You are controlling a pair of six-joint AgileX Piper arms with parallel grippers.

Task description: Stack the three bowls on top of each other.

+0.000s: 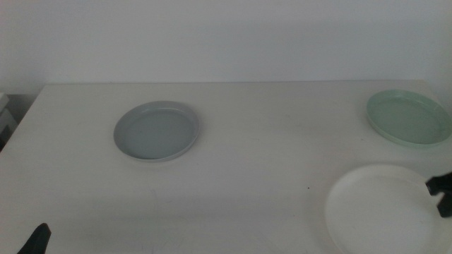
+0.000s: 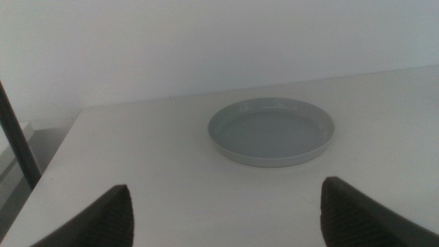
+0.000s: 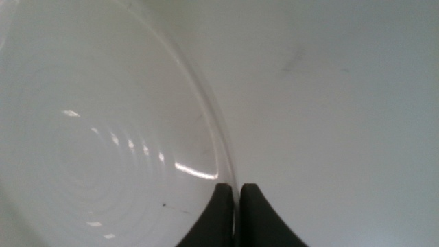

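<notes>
The grey-blue bowl (image 1: 156,131) sits left of the table's middle and shows ahead of the jaws in the left wrist view (image 2: 271,130). At the far right stands the pale mint green bowl (image 1: 408,118). The white bowl (image 1: 378,208) is at the near right. My right gripper (image 1: 441,194) is shut on its right rim, and the right wrist view shows the jaws (image 3: 235,186) pinching that rim beside the bowl's inside (image 3: 103,137). Whether it rests on the table I cannot tell. My left gripper (image 1: 35,240) waits open at the near left, jaws wide apart (image 2: 226,184).
The white table (image 1: 268,141) runs back to a pale wall. Beyond its left edge there are dark fittings (image 1: 6,116), and a dark post (image 2: 17,144) shows in the left wrist view.
</notes>
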